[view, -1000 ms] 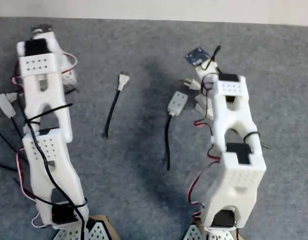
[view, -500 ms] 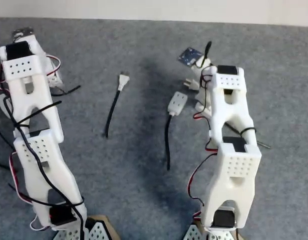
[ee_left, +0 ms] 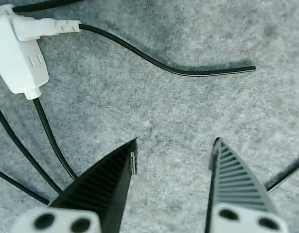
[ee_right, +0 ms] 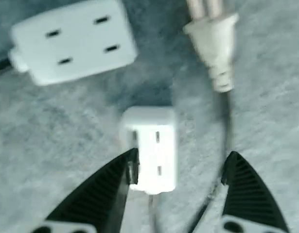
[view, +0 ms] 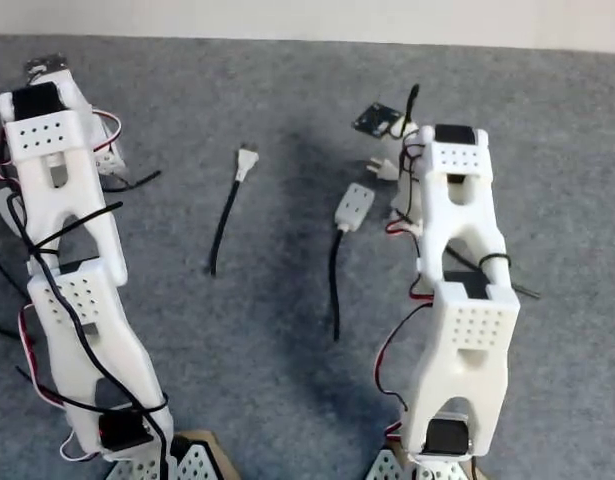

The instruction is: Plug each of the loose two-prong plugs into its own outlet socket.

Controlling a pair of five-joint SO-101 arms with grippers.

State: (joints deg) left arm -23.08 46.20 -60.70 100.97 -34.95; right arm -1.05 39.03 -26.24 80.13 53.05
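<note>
You look down on a grey, felt-like carpet (view: 277, 360) with even light and soft shadows. Beyond the carpet's far edge runs a plain pale strip (view: 307, 18).

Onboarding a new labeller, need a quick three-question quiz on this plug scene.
1. True or false: the left gripper holds a plug.
2. What lies closest to the right gripper? A) a white socket block B) a cup C) a screwdriver
3. What colour is the cord on the loose plug in mid-table?
Key: 1 false, it is open over bare carpet; 2 A; 3 black.
</note>
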